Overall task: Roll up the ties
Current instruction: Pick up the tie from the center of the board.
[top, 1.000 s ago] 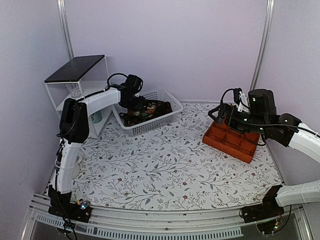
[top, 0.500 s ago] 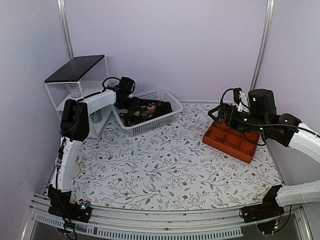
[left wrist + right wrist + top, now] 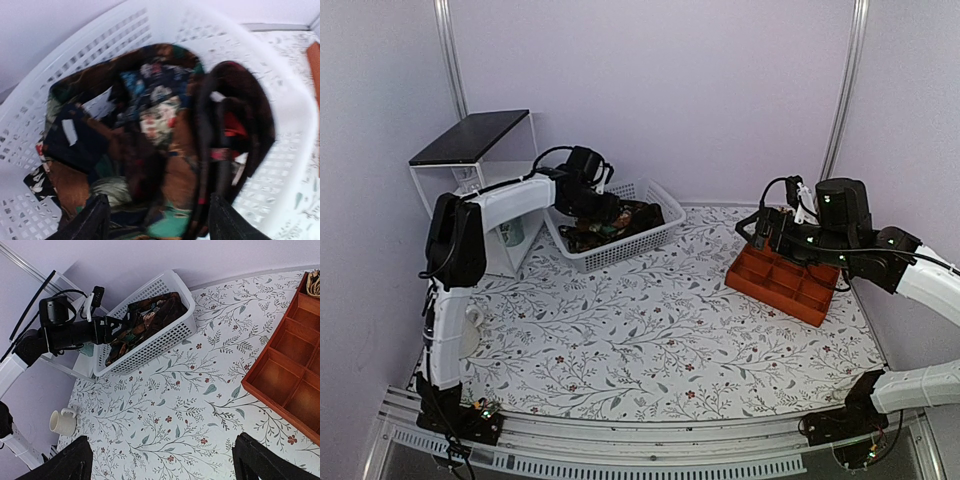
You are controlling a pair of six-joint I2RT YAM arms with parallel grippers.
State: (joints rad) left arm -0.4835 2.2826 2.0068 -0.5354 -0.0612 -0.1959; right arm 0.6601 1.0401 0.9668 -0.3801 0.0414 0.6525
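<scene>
Left gripper (image 3: 157, 212) is hanging open over the ties (image 3: 150, 125) in the white basket (image 3: 282, 100).
Right gripper (image 3: 162, 445) is gaping wide, holding nothing; the tie's white tag (image 3: 69, 131) is too blurry to read.

I count one white basket (image 3: 620, 252), one red divided tray (image 3: 775, 294), one cream mug (image 3: 62, 422), one shelf rack (image 3: 470, 138); ties (image 3: 165, 150) inside the basket are too tangled to number.

Lilac walls (image 3: 670, 90), floral tablecloth (image 3: 650, 330), white shelf (image 3: 470, 140)
</scene>
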